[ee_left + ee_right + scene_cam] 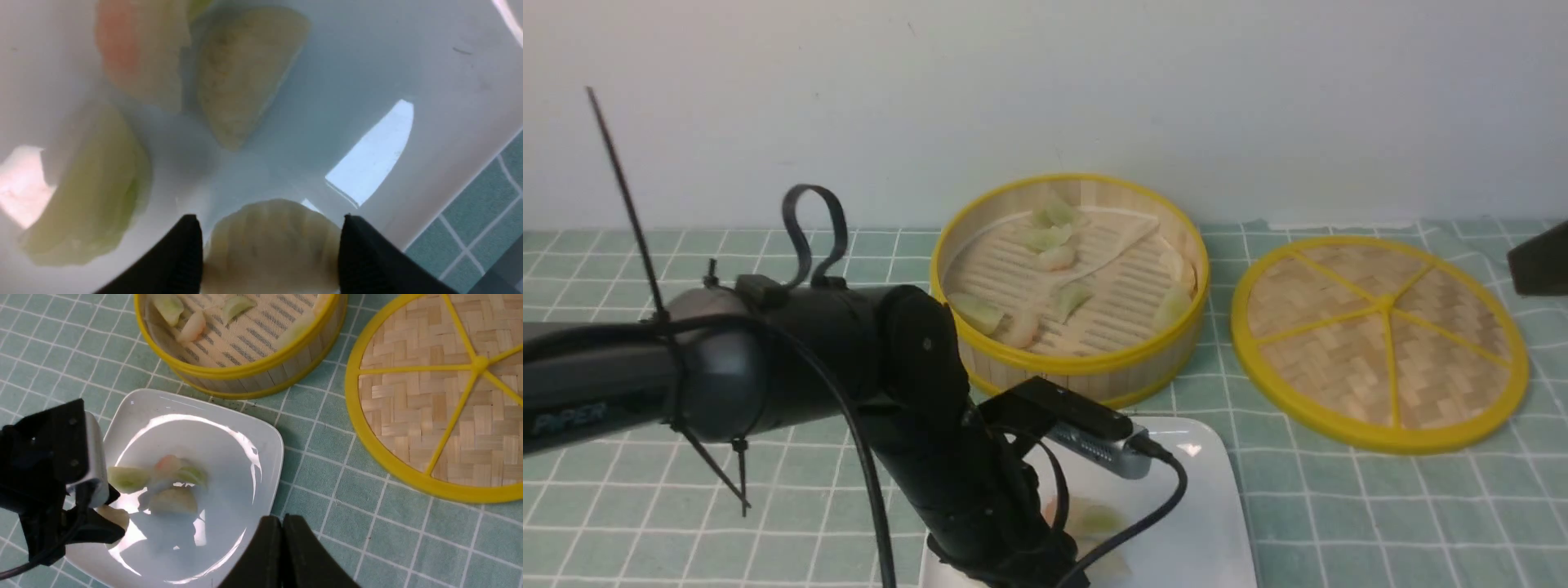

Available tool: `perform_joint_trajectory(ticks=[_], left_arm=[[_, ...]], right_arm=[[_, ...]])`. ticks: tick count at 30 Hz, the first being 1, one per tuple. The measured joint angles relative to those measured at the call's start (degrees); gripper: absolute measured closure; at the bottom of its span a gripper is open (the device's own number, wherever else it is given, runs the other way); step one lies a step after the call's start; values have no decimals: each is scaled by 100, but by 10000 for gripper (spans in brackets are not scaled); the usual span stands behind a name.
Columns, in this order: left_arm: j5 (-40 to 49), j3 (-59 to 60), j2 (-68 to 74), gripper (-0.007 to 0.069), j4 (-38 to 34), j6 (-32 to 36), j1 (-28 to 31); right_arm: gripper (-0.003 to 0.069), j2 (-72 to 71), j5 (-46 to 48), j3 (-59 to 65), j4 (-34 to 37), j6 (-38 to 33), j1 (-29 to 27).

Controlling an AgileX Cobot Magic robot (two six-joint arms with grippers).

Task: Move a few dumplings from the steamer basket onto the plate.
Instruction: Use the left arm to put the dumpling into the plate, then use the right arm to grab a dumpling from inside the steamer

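Over the left side of the plate [245, 428], the left gripper [268, 220] is clamped on a cream-white dumpling [271, 249]. One black finger [171, 257] presses at each end, so its long axis runs straight across from finger to finger, and its rounded, pleated edge points away from the wrist toward the white surface; whether it touches the plate cannot be told. Just beyond it on the plate lies a loose cluster: a pale green dumpling [94, 183] lying aslant, and a cream one [241, 73] and a pinkish one [139, 53] side by side, their tips turned toward the held piece. The right gripper [282, 522] hangs with its jaws pressed together and nothing between them. Behind the plate stands the steamer basket [1070, 367] with more dumplings [1054, 216] scattered on its slats, and the woven lid [1380, 343] lies flat on the checked cloth [605, 506] to its right.
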Motion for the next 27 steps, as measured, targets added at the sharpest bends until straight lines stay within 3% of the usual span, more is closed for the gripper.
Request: perform_joint_trajectory(ticks=[6,10,12,18,21,27], left_arm=[[-180,-139,-44,92,-1,-42,-3],[-168,-362,-294,76,30,-195,115],[-147,-463,-688,147,140,-423,312],[-56,-452,-2153,578,547,-722,1395],[143,-323,-2750,621,576,-748,1961],[330,288,-3587,631,589,-743,2700]], right_arm=[[673,153,30,-106,47,-288,0],[673,530,43,-458,105,-451,2],[673,948,43,-891,87,-488,124],[672,2299,26,-2281,-694,-436,1331],[669,3023,26,-2937,-1176,-294,1778],[661,4457,20,-4078,-1485,-213,2055]])
